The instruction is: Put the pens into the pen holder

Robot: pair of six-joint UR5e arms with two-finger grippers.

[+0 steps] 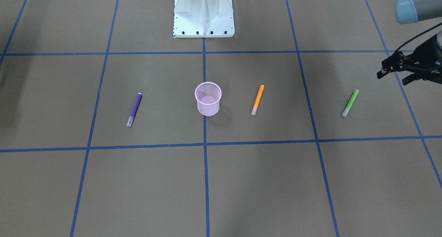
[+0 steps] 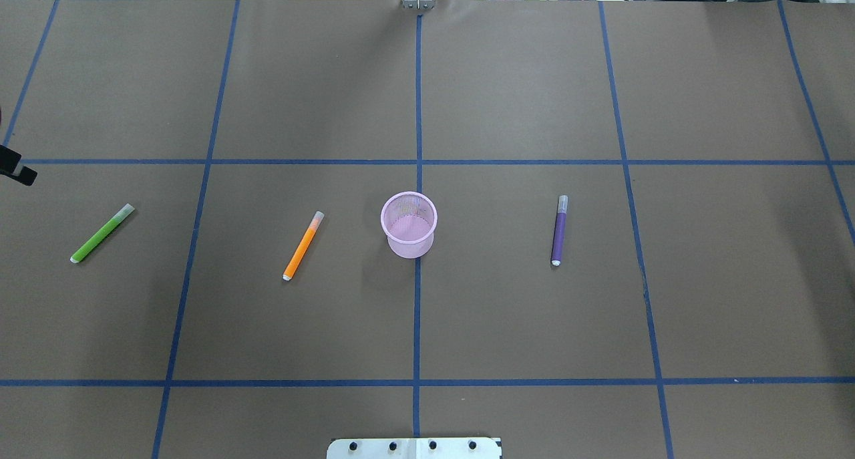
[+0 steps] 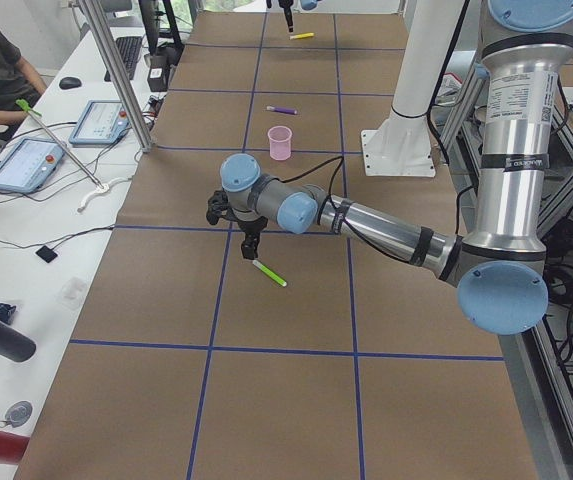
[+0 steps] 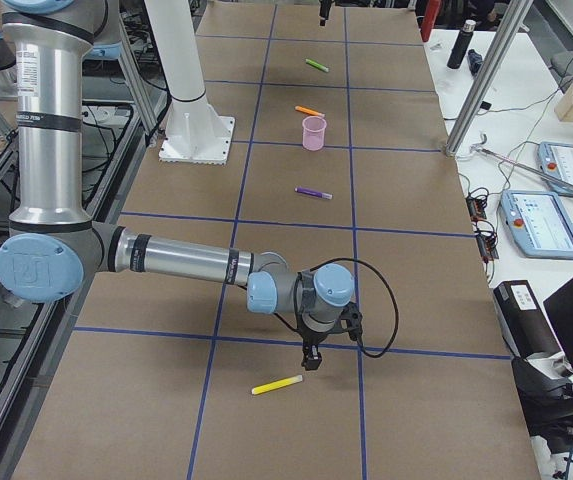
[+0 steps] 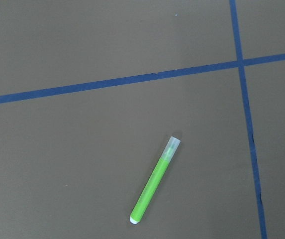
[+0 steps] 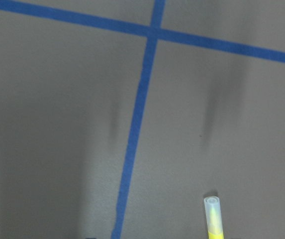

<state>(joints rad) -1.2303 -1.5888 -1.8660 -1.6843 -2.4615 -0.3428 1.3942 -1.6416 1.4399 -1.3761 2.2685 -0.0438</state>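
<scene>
The pink mesh pen holder (image 1: 208,99) stands upright and empty at the table's middle, also in the overhead view (image 2: 409,224). The purple pen (image 2: 559,230) lies to its right, the orange pen (image 2: 303,246) close on its left and the green pen (image 2: 101,234) far left, all flat on the table. My left gripper (image 1: 393,77) hovers open and empty above the table, just beyond the green pen (image 5: 155,180). My right gripper (image 4: 311,362) hangs near a yellow pen (image 4: 278,384) at the table's far right end; it is open.
The white robot pedestal (image 1: 203,14) stands at the robot's edge of the table. Blue tape lines grid the brown table cover. The yellow pen's pale cap shows at the bottom of the right wrist view (image 6: 213,214). Operators' desks with tablets line the far side.
</scene>
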